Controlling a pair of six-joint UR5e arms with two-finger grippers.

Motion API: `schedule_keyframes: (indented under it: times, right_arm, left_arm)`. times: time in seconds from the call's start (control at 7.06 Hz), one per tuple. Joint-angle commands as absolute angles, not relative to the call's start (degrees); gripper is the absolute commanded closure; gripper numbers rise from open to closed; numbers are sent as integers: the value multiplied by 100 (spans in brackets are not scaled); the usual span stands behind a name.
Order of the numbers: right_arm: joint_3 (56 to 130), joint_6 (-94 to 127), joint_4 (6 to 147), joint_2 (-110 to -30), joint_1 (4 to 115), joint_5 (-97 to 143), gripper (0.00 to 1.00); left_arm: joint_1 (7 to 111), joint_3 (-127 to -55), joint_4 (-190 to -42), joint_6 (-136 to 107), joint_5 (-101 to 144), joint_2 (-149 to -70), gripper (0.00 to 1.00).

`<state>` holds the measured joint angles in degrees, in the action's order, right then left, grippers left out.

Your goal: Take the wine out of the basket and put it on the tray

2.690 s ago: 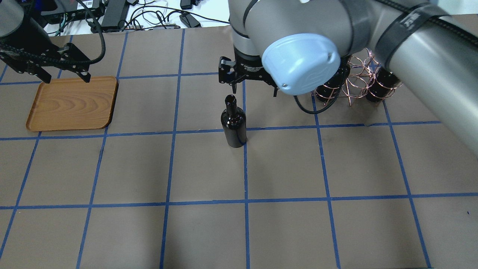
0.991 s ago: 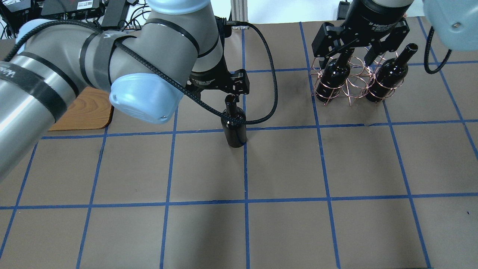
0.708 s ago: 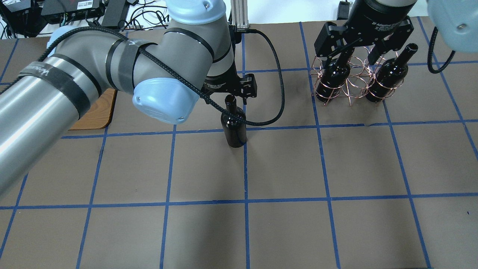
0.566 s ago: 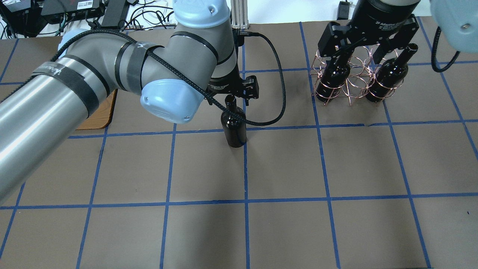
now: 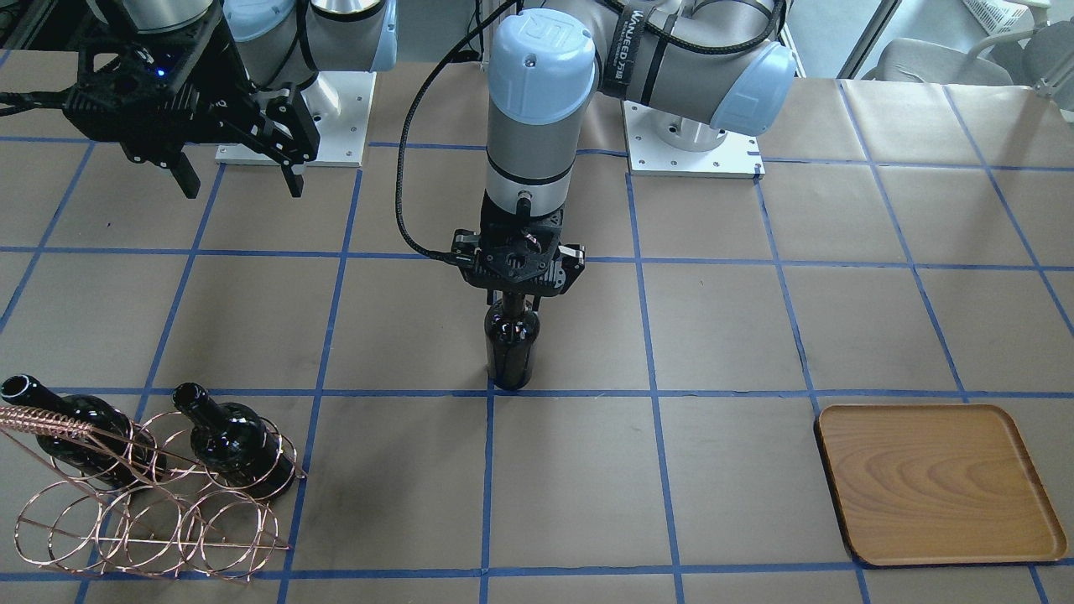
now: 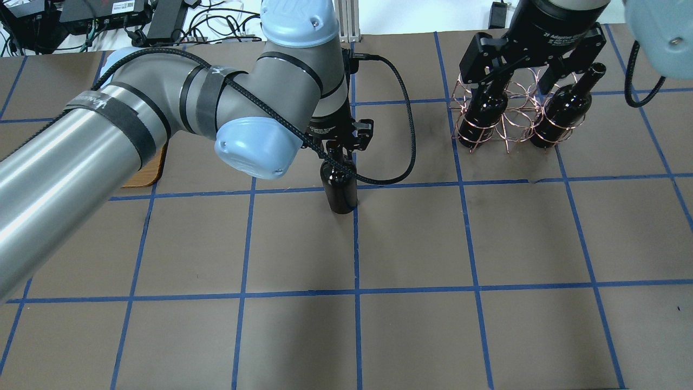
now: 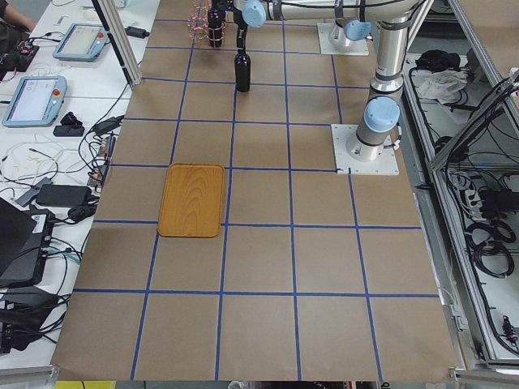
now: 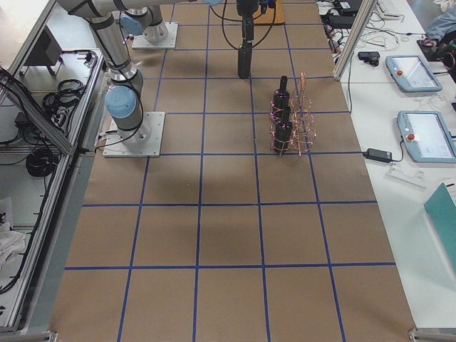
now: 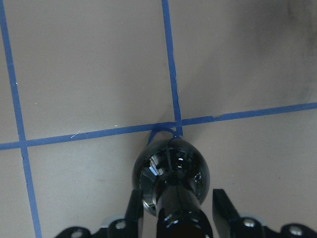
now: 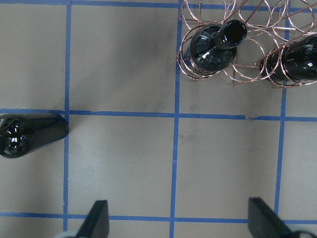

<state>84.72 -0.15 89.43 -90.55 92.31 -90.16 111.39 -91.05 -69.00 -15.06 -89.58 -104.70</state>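
Wine (image 5: 509, 348): glossy near-black bottle, no label, stood upright on counter (image 5: 755, 335) at blue tape crossing (image 5: 489, 393); neck flanked by fingers (image 9: 221, 208) of left gripper (image 9: 176, 218), gap seen either side.
Basket (image 5: 126, 512): copper wire loops, coiled handle; set well to wine's right, farther from robot; two identical bottles (image 5: 231, 442) held in loops, tilted, necks up.
Tray (image 5: 940, 484): brown wood, grain visible, low rim; laid flat well to wine's left.
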Motion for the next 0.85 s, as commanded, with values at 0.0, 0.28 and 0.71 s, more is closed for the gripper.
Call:
schedule_keyframes:
  times: [0.0, 0.28, 0.71]
  right_arm:
    - [8751, 0, 8964, -9044, 9263, -9009, 0]
    - [8807, -9, 8982, -9079, 9229, -9096, 0]
    - [8780, 79, 8930, -9245, 9246, -9027, 0]
  left_arm:
    - [11136, -9105, -6891, -1503, -8974, -10459, 48]
    - [11118, -9097, -6917, -1503, -8939, -10459, 100]
    - [11083, -8992, -6978, -1232, -9035, -10389, 100]
